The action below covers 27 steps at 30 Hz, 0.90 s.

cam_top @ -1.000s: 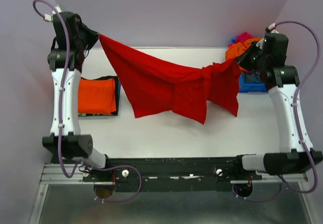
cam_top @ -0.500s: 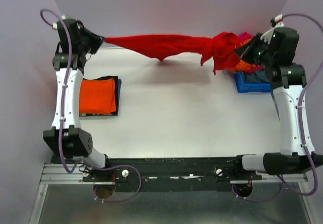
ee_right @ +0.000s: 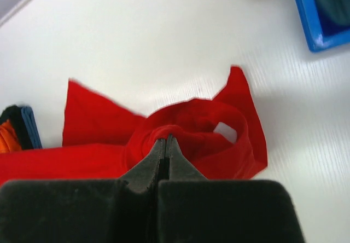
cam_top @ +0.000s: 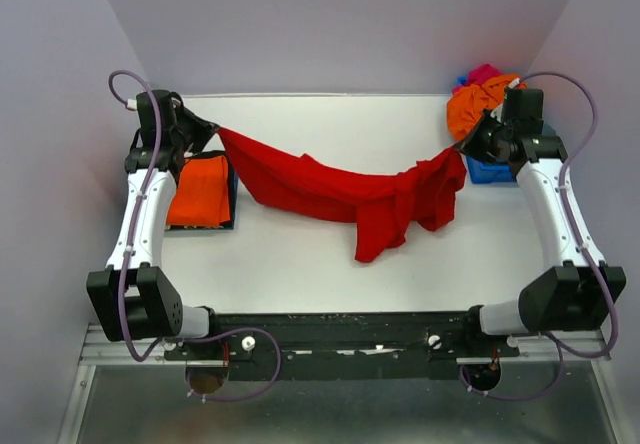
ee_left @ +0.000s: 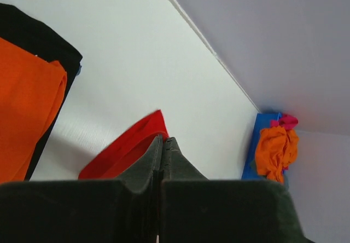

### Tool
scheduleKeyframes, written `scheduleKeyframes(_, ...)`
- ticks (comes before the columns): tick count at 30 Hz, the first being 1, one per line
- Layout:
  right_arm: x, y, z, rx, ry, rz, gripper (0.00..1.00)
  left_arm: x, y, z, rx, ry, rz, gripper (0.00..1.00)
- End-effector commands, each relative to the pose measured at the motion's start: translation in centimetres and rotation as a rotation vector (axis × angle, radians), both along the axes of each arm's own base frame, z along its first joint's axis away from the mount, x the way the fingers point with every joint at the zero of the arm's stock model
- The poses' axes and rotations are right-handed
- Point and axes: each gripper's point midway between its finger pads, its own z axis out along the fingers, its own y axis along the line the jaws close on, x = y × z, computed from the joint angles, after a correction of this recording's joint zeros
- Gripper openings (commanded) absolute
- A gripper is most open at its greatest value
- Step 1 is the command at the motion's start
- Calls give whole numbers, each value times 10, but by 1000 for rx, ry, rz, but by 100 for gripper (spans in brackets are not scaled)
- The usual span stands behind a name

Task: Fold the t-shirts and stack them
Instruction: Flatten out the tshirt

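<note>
White counter (cam_top: 300,274) between plain walls (cam_top: 340,24); the red shirt (cam_top: 330,192) sags across it, middle touching down; my left tool (cam_top: 212,129) and right tool (cam_top: 462,147) each pinch an end, jaws closed tight on cloth, held wide apart, I judge, to spread it for folding.

both arms stretched forward and apart, left gripper (cam_top: 213,130) pinched closed, right gripper (cam_top: 462,145) pinched closed
</note>
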Motion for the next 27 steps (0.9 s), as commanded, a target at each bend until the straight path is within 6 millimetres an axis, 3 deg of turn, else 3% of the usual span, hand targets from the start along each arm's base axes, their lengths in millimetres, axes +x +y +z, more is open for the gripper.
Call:
scheduleKeyframes(1, 55, -16, 21, -38, -46, -56, 1, 29, 17, 40, 58, -108, 66, 0)
scheduleKeyframes(3, 74, -15, 27, -34, -28, -49, 2, 41, 16, 43, 44, -104, 65, 0)
scheduleKeyframes(4, 79, -12, 22, -24, 0, -33, 12, 46, 13, 41, 38, -95, 46, 0)
scheduleKeyframes(6, 80, -3, 15, 6, 3, 18, 49, 49, 6, 29, 34, -66, 24, 0)
scheduleKeyframes(7, 76, 3, 10, 25, -10, 45, 61, 48, 3, 20, 30, -54, 17, 0)
scheduleKeyframes(8, 72, 8, 2, 40, -24, 72, 65, 46, 0, 13, 20, -50, 13, 0)
scheduleKeyframes(11, 48, 19, -17, 49, -20, 102, 66, 41, -10, -1, -2, -45, 3, 0)
scheduleKeyframes(18, -14, 63, -96, 19, 87, 206, 61, 39, -15, -2, 21, -35, 3, 0)
scheduleKeyframes(23, -19, 87, -131, 14, 164, 250, 59, 36, -14, -4, 37, -30, 7, 0)
scheduleKeyframes(27, -8, 99, -146, 9, 195, 263, 58, 35, -13, -7, 43, -21, 6, 0)
